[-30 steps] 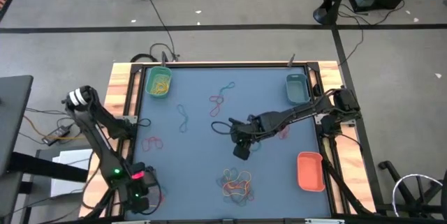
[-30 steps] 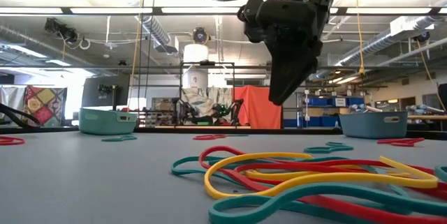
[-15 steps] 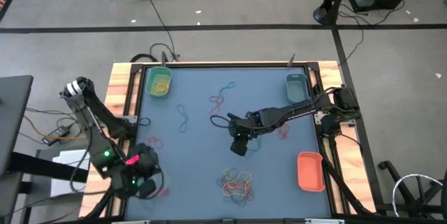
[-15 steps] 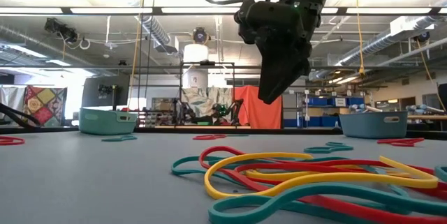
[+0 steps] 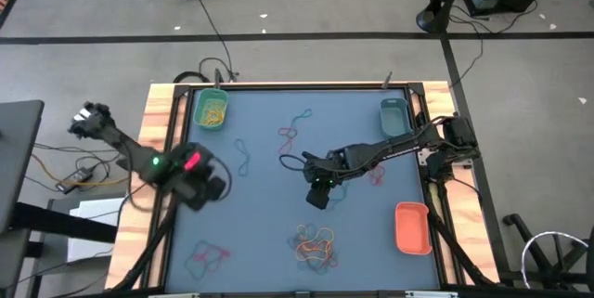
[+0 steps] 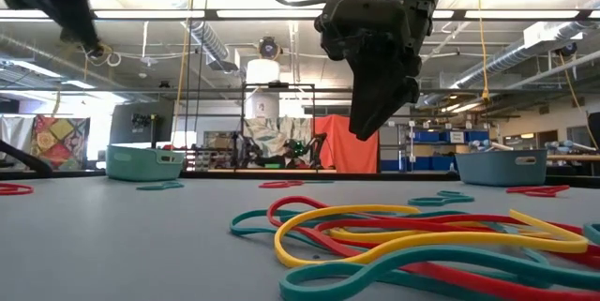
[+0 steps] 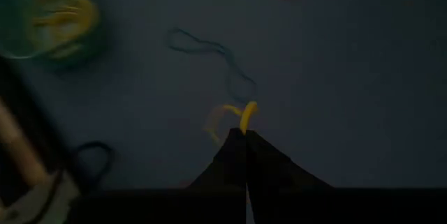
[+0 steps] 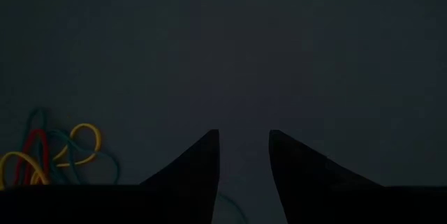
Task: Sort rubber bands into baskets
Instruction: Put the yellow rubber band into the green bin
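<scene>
Blue-grey surface (image 5: 269, 214), wooden edging. Black cables (image 5: 206, 15) on grey floor. Orange cloth (image 6: 341, 145), blue storage bins (image 6: 433, 136) in room behind.

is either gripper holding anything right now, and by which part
The left gripper is shut on a yellow rubber band, pinched at one end of its loop, the rest hanging free past the fingertips. The right gripper is open and holds nothing.
</scene>
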